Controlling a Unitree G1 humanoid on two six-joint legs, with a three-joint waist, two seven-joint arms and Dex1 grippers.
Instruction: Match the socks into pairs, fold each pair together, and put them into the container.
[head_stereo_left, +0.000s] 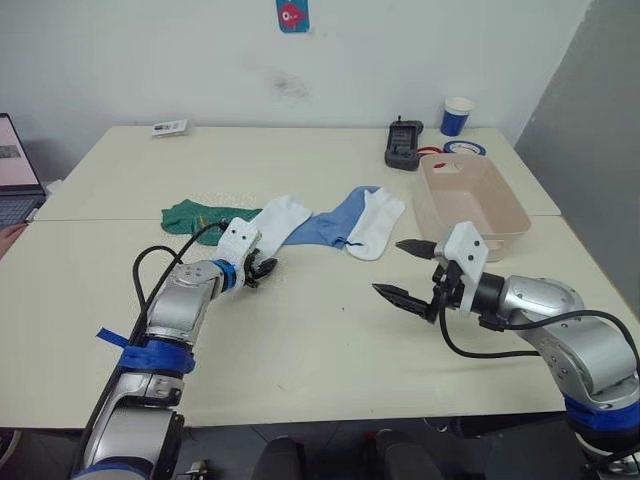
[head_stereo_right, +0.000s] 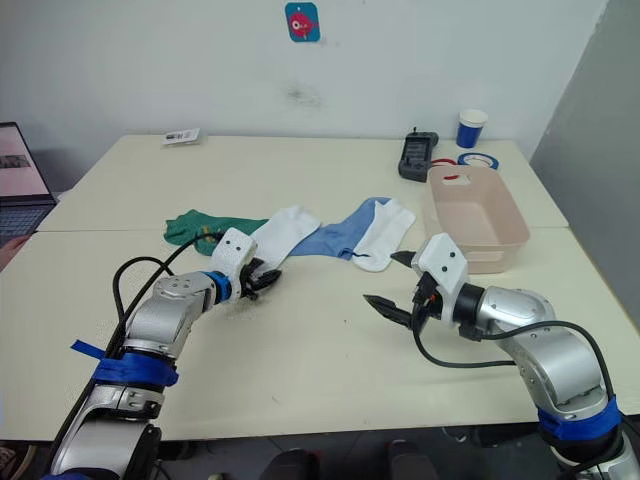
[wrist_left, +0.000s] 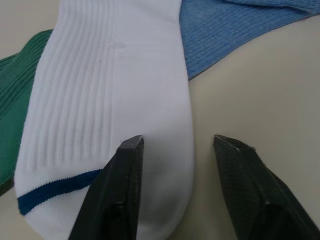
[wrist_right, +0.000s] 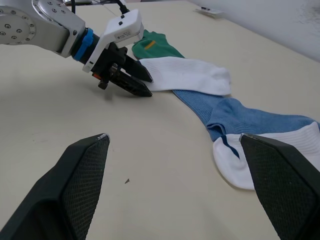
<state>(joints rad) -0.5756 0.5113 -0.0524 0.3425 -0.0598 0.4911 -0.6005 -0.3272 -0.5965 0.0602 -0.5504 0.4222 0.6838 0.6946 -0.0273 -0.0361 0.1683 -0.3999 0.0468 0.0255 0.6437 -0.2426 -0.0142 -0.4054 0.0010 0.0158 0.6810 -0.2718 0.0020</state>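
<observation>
Beige table (head_stereo_left: 330, 340): cup (head_stereo_left: 456, 115), remote (head_stereo_left: 403, 144) behind container (head_stereo_left: 470, 196).

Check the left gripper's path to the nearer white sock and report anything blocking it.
Nothing visible blocks it. The left gripper is open at the toe end of the white sock, one finger already over the fabric, the other over bare table. The green sock and blue sock lie to either side.
</observation>
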